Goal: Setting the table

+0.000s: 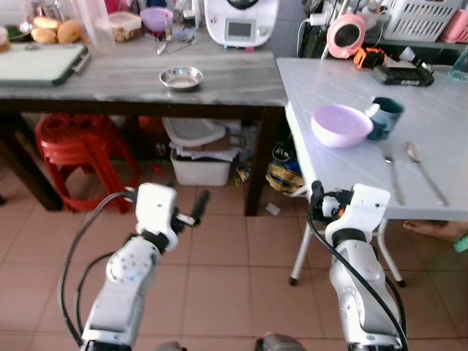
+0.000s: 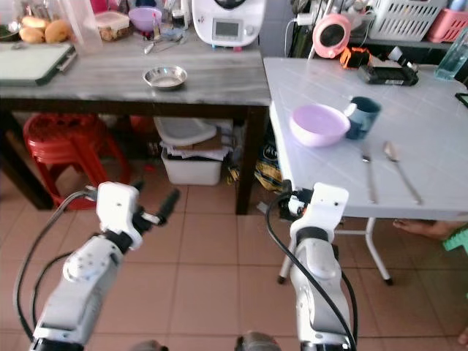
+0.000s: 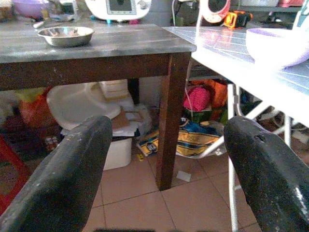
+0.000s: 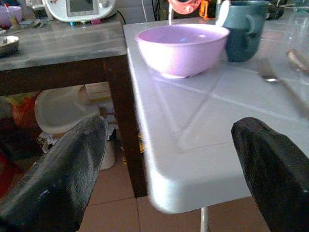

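A white table (image 1: pixel 329 80) stands ahead on my right. On it sit a purple bowl (image 1: pixel 341 124), a teal mug (image 1: pixel 385 117) touching it, a fork (image 1: pixel 392 174) and a spoon (image 1: pixel 424 170) side by side. My right gripper (image 4: pixel 170 124) is open and empty, low in front of the table's near corner, with the bowl straight ahead of it. My left gripper (image 3: pixel 166 125) is open and empty over the floor, facing the leg of a dark wooden table (image 1: pixel 131 80). A small steel dish (image 1: pixel 180 77) rests on that table.
The wooden table also carries a green cutting board (image 1: pixel 40 62), a white appliance (image 1: pixel 241 22) and containers. Beneath it are a red stool (image 1: pixel 77 142) and a white bin (image 1: pixel 199 168). A person's foot (image 1: pixel 439 230) shows under the white table. Tiled floor lies below my arms.
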Controlling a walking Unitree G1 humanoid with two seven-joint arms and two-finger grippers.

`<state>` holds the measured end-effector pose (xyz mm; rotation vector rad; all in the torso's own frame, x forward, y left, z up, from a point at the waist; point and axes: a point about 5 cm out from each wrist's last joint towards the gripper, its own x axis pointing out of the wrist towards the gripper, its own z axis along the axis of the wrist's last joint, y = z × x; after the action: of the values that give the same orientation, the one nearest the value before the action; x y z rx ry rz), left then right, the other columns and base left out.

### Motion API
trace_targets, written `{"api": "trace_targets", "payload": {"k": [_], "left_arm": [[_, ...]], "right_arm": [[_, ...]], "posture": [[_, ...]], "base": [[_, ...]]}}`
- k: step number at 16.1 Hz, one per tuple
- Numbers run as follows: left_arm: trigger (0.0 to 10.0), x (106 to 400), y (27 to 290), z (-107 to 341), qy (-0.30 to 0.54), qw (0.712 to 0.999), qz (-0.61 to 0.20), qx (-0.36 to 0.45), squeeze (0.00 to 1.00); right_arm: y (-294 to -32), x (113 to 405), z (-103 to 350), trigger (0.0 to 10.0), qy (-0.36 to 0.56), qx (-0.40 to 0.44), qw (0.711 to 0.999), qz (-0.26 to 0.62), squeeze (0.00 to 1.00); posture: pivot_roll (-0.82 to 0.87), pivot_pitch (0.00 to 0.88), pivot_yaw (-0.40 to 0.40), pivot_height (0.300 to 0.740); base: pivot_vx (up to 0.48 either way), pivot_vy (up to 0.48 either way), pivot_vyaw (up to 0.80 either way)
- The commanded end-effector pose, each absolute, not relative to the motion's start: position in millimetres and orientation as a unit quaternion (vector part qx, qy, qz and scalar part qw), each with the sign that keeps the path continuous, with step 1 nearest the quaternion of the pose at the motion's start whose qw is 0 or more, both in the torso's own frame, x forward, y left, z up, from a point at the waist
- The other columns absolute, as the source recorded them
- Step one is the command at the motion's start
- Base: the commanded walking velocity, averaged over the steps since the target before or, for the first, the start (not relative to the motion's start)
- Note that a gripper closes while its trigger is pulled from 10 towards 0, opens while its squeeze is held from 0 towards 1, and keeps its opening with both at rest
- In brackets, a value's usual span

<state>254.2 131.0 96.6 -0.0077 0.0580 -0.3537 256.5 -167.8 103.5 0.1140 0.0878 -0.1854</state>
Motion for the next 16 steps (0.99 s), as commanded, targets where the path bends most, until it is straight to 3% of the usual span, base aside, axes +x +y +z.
{"api": "trace_targets", "payload": {"k": [1, 5, 7, 13, 16], "left_arm": [[10.0, 255.0, 123.3, 99.9, 0.022, 0.982, -0.188, -0.003, 0.0], [10.0, 253.2, 124.2, 98.8, 0.024, 0.982, -0.185, -0.001, 0.0], [10.0, 253.3, 135.7, 97.5, 0.024, 0.989, -0.144, 0.004, 0.0], [10.0, 253.0, 136.7, 102.4, 0.004, 0.989, -0.146, -0.003, 0.0], [10.0, 253.6, 133.7, 104.1, -0.001, 0.988, -0.156, -0.003, 0.0]], "right_arm": [[-173.1, 256.6, 104.4, 10.0, 0.042, 0.054, 0.993, -0.099, 0.19], [-173.0, 255.1, 104.1, 10.0, 0.043, 0.052, 0.993, -0.098, 0.19], [-175.5, 252.1, 106.0, 10.0, 0.026, 0.026, 0.995, -0.092, 0.19], [-172.2, 250.0, 105.5, 10.0, 0.019, 0.005, 0.997, -0.075, 0.19], [-173.0, 247.9, 104.5, 10.0, 0.017, -0.003, 0.997, -0.076, 0.21]], "posture": [[-0.01, 0.0, -0.003, 0.74], [-0.01, 0.0, -0.004, 0.74], [-0.01, 0.0, -0.005, 0.74], [-0.01, 0.0, -0.007, 0.74], [-0.01, 0.0, -0.002, 0.74]], "base": [[0.0, -0.454, 0.0], [0.0, -0.452, 0.0], [0.0, -0.388, 0.0], [0.0, 0.0, 0.0], [0.366, 0.0, 0.0]]}}
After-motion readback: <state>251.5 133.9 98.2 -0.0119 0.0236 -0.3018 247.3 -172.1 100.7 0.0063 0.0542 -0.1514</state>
